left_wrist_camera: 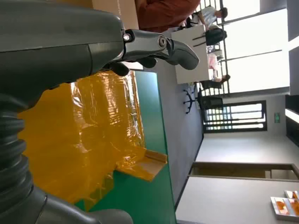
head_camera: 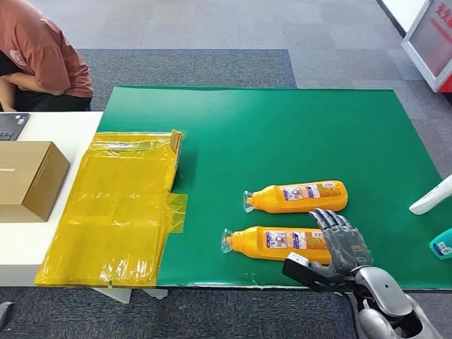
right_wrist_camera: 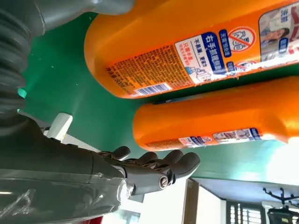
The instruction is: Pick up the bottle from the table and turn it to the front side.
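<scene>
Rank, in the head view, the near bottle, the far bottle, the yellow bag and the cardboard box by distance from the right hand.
1. Near bottle, by the right hand.
2. Far bottle, just behind it.
3. Yellow bag, on the table's left part.
4. Cardboard box, far left.

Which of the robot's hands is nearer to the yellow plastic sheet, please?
Left. The left hand hovers beside the yellow plastic sheet; the right hand is across the mat by the bottles.

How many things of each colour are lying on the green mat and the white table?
Orange plastic bottles: 2
Yellow plastic sheet: 1
Brown cardboard box: 1
White object at the mat's edge: 1
Teal object at the mat's edge: 1
Dark laptop: 1
Total: 7
</scene>
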Motion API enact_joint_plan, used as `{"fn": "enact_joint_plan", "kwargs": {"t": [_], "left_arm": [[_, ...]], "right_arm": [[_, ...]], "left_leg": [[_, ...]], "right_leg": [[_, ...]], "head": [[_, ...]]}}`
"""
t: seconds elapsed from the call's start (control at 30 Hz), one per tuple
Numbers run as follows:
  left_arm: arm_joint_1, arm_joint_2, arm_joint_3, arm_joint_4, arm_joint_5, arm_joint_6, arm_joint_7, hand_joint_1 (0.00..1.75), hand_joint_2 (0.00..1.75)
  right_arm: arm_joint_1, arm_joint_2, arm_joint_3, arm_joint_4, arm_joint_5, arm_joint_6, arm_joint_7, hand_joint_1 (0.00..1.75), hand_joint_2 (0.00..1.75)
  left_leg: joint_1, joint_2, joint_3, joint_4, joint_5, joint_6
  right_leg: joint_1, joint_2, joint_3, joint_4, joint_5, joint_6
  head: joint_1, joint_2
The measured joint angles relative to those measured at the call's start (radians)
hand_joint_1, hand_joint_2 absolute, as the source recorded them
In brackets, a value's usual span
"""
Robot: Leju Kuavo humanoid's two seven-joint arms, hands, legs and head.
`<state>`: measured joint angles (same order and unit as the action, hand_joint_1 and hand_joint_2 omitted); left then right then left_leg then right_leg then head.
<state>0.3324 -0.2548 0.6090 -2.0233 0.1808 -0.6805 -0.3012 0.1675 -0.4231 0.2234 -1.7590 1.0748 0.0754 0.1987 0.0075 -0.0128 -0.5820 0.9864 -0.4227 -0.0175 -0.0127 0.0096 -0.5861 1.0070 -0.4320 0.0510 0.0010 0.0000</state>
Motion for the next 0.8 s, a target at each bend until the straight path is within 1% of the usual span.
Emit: {"fn": "enact_joint_plan", "kwargs": {"t": [0.27, 0.4, 0.6, 0.8], "left_arm": [[0.0, 0.01, -0.005, 0.0, 0.0, 0.009, -0.003, 0.0, 1.75], [0.005, 0.017, -0.022, 0.0, -0.031, 0.013, -0.007, 0.0, 1.75], [0.023, 0.019, -0.052, 0.0, -0.057, 0.029, -0.023, 0.0, 1.75], [0.028, 0.027, -0.062, 0.0, -0.056, 0.035, -0.023, 0.0, 1.75]], "right_arm": [[-0.02, -0.006, 0.013, 0.032, -0.019, 0.012, -0.014, 0.0, 1.75], [-0.059, -0.007, 0.025, 0.092, -0.044, 0.012, -0.031, 0.0, 1.75], [-0.062, -0.007, 0.025, 0.12, -0.052, 0.012, -0.034, 0.0, 1.75], [-0.066, -0.007, 0.025, 0.141, -0.054, 0.018, -0.038, 0.0, 1.75]], "left_leg": [[0.0, 0.0, 0.0, 0.0, 0.0, 0.0], [0.0, 0.0, 0.0, 0.0, 0.0, 0.0], [0.0, 0.0, 0.0, 0.0, 0.0, 0.0], [0.0, 0.0, 0.0, 0.0, 0.0, 0.0]], "right_leg": [[0.0, 0.0, 0.0, 0.0, 0.0, 0.0], [0.0, 0.0, 0.0, 0.0, 0.0, 0.0], [0.0, 0.0, 0.0, 0.0, 0.0, 0.0], [0.0, 0.0, 0.0, 0.0, 0.0, 0.0]], "head": [[0.0, 0.0], [0.0, 0.0], [0.0, 0.0], [0.0, 0.0]]}}
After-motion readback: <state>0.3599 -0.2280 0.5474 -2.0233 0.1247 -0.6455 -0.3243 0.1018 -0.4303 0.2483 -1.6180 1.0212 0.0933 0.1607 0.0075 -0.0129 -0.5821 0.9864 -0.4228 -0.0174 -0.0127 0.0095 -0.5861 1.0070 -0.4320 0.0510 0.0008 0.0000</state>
